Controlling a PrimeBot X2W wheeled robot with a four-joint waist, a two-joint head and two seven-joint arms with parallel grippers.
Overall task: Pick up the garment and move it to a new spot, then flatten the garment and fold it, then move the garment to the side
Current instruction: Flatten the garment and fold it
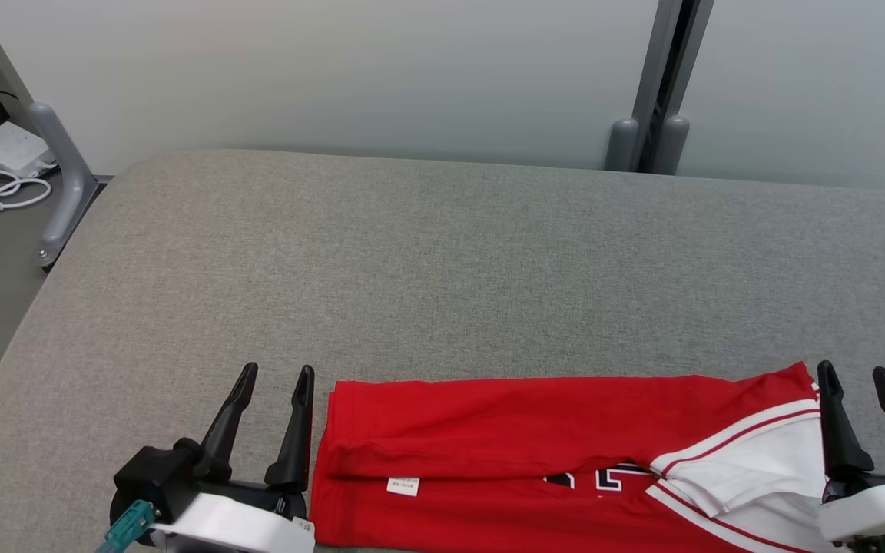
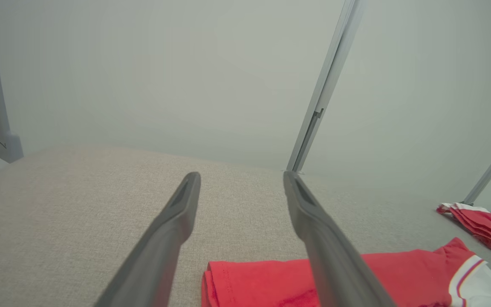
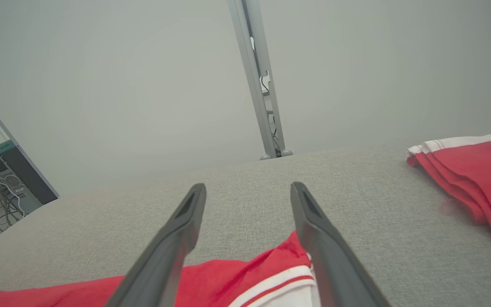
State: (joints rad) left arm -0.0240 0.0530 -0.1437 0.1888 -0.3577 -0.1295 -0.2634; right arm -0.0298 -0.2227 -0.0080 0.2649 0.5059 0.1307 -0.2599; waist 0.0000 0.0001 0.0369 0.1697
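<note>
Red garment (image 1: 504,438) lies between the left end effector (image 1: 277,370) and right end effector (image 1: 852,369) — both spread wide, empty.

The left gripper (image 1: 277,370) and right gripper (image 1: 853,369) are each built from two long black fingers, tapered to narrow rounded tips. Each wrist is wrapped in a smooth white casing (image 1: 235,528). A teal connector (image 1: 129,524) is fitted below the left wrist's black housing (image 1: 152,480). At close range the fingers (image 2: 173,221) are seen as matte dark grey, with a shallow recess near each tip.
</note>
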